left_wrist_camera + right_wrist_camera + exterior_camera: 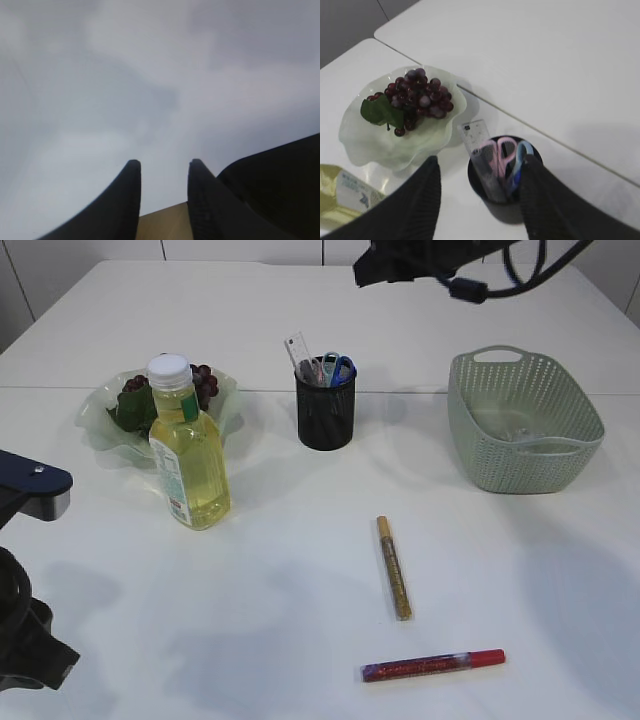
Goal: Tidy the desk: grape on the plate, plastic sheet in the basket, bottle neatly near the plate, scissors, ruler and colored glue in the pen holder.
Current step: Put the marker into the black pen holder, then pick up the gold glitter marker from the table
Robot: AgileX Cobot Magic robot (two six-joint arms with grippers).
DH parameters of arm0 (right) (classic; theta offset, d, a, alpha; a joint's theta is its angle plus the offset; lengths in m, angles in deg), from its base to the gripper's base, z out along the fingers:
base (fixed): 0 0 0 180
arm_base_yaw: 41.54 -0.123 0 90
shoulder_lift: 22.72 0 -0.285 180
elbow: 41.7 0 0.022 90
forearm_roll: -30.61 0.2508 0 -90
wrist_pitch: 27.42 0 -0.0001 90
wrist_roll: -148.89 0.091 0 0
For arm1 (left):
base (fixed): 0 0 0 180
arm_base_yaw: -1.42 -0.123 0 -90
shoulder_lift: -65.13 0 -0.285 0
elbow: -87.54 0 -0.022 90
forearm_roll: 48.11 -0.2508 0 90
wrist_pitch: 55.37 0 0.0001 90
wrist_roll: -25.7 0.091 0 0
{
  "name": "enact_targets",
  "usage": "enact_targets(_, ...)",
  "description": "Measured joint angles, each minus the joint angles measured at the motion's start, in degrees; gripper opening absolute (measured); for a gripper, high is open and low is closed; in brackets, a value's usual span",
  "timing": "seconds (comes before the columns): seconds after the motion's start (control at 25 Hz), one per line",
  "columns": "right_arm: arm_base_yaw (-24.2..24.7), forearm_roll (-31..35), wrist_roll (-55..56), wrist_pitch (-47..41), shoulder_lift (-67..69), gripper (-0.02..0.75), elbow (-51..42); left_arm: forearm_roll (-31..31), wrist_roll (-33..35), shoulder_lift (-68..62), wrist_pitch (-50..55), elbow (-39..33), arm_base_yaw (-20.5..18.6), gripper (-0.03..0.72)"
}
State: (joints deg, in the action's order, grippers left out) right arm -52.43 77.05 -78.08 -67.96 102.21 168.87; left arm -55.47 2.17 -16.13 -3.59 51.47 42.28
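Table [300, 570] first: we've got most of the desk sorted. Basket [560, 455] sits on the right with the clear plastic sheet [520, 430] inside, as far as we can tell through the weave. Plate [100, 425] is on the left, holding the grape [205, 385] bunch; bottle [190, 455] stands upright just in front of the plate, touching or nearly touching its rim.

Pen holder [325, 410] is mid-table with scissors [338, 367] and ruler [298, 352] sticking up out of it. Two colored glue sticks are not yet put away: the gold glue [394, 568] lies near the centre, the red glue [432, 665] in front of it, the two apart.

Right gripper [480, 172] hangs above the pen holder, jaws spread, nothing between them. Left gripper [164, 170] is parked low at the left edge, jaws part-way apart and empty, only bare table past them.

Risks we see:
- Glue sticks are thin and lie flat; a pinch off-centre could roll or flick them.
- The holder is already crowded; dropping glue in at an angle may catch on the scissor handles or tip the ruler out.
- Bumping the holder could knock it over.
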Motion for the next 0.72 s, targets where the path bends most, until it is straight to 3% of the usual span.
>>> enact_targets(0.12, 0.0, -13.03, 13.87, -7.17, -5.67, 0.402, 0.0, 0.0, 0.0, 0.0, 0.0, 0.0, 0.0, 0.239)
enact_targets(0.32, -1.52, -26.51, 28.32, -18.54, -11.02, 0.395, 0.0, 0.11, 0.0, 0.0, 0.1, 0.0, 0.0, 0.238)
enact_targets(0.52, -1.7, -29.23, 35.97, -28.28, -11.65, 0.375, -1.36, 0.11, 0.0, 0.0, 0.17, 0.0, 0.0, 0.238)
enact_targets(0.72, -2.69, -31.55, 41.12, -29.91, -11.75, 0.373, -7.21, 0.11, 0.0, 0.0, 0.17, 0.0, 0.0, 0.238)
